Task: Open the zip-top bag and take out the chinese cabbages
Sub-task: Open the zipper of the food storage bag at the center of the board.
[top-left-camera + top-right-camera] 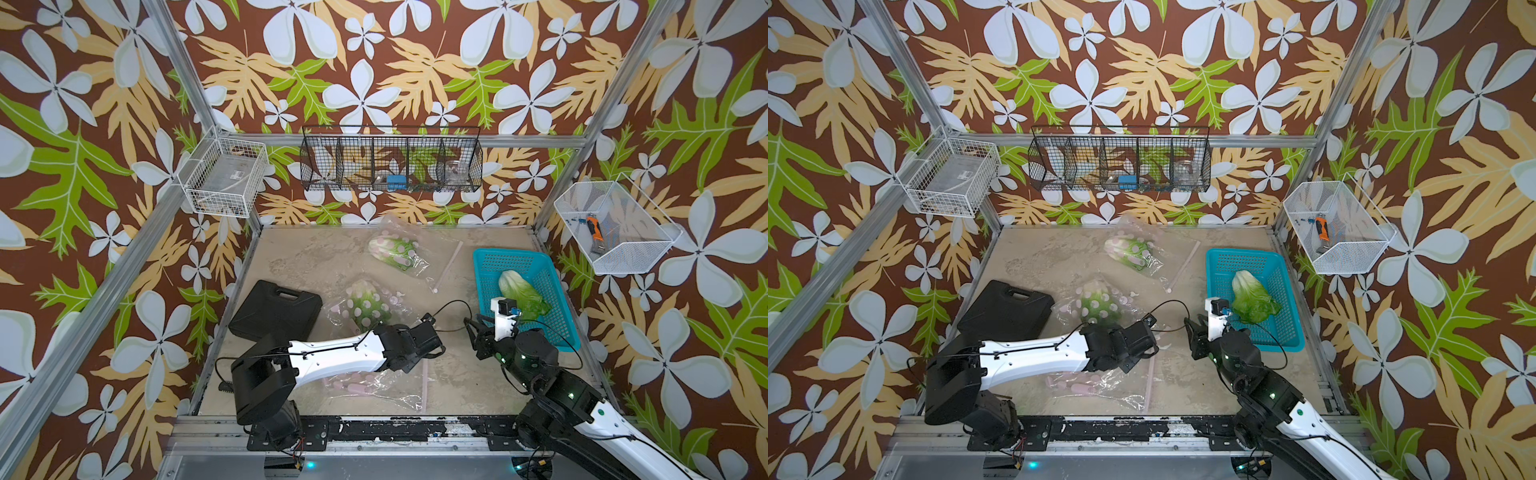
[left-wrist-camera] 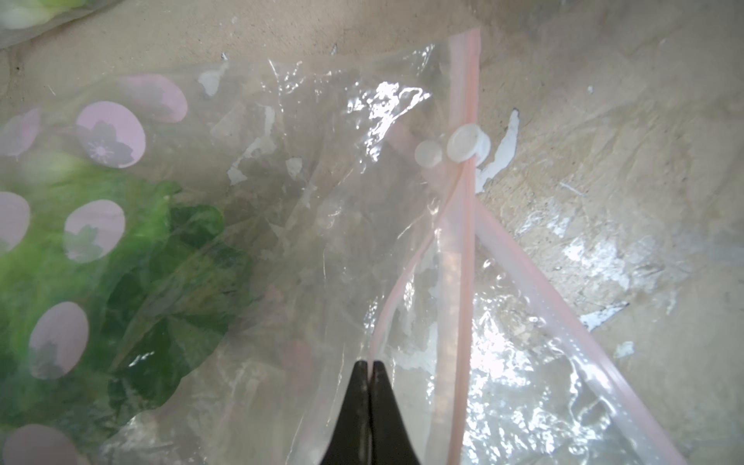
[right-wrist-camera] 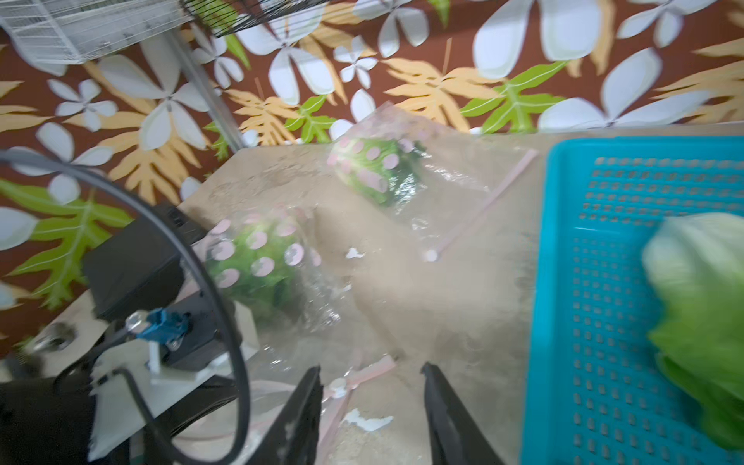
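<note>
In the middle of the table lies a clear zip-top bag (image 1: 365, 305) with pink dots and a chinese cabbage (image 2: 80, 257) inside. My left gripper (image 2: 368, 364) is shut on the bag's film beside its pink zip strip (image 2: 463, 249). The strip splits in two on the near side of the white slider (image 2: 467, 143). My right gripper (image 3: 372, 370) is open well above the table, and the slider (image 3: 338, 388) lies on the table ahead of it, not between its fingers. A second bagged cabbage (image 1: 392, 249) lies at the back. A bare cabbage (image 1: 521, 295) rests in the blue basket (image 1: 507, 252).
A black case (image 1: 274, 311) lies at the left of the table. A flat dotted bag (image 1: 374, 386) lies under my left arm near the front edge. The blue basket stands close to the right of my right gripper. Wire baskets (image 1: 390, 160) hang on the walls.
</note>
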Controlling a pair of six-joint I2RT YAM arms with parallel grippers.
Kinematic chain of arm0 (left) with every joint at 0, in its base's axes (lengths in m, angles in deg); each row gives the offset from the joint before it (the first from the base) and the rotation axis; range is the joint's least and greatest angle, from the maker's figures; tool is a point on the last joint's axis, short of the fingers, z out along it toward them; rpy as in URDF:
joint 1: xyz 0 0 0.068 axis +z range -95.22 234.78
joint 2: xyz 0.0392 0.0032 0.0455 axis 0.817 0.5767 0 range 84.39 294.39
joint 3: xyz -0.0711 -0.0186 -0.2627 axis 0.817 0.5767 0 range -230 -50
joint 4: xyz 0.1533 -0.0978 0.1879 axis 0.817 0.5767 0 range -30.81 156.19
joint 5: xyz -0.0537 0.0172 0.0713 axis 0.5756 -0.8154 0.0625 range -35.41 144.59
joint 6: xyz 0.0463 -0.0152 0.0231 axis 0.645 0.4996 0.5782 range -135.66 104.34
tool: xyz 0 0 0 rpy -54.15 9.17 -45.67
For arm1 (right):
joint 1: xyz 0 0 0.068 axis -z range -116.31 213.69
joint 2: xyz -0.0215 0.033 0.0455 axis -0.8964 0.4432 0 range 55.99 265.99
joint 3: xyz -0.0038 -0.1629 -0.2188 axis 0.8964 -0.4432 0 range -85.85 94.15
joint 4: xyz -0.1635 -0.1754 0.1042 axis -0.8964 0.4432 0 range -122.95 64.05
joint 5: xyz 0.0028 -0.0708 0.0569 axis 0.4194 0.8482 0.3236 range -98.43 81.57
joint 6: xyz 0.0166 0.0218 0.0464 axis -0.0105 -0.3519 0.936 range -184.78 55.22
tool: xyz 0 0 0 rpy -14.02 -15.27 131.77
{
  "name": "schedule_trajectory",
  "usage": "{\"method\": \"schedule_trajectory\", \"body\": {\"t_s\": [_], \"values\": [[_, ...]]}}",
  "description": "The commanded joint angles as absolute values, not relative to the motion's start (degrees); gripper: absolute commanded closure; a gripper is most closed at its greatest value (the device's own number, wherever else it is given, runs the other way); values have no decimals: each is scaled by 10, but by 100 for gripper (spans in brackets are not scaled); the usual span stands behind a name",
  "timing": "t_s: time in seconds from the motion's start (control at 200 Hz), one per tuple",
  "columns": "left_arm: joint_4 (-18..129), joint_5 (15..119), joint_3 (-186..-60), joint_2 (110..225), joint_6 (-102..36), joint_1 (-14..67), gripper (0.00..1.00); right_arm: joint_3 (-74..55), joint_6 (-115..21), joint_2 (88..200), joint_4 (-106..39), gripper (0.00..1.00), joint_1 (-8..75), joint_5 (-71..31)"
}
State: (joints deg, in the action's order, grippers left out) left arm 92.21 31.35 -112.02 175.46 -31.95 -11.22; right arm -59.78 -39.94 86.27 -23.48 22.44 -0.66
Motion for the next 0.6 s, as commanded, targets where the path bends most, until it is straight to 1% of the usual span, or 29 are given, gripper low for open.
{"method": "schedule_trajectory", "body": {"t_s": [0.0,0.11,0.18,0.385,0.595], "values": [[854,315,-1099,1723,-369,-111,100,-610,-355,904,-309,65,223,-131],[816,314,-1076,1686,-393,-111,100,-637,-305,940,-365,73,221,-171],[802,317,-1069,1671,-398,-111,100,-652,-280,953,-407,78,212,-177],[787,317,-1066,1651,-408,-112,100,-640,-258,1036,-489,82,167,-170],[764,305,-1048,1617,-422,-112,100,-640,-227,1107,-554,87,159,-160]]}}
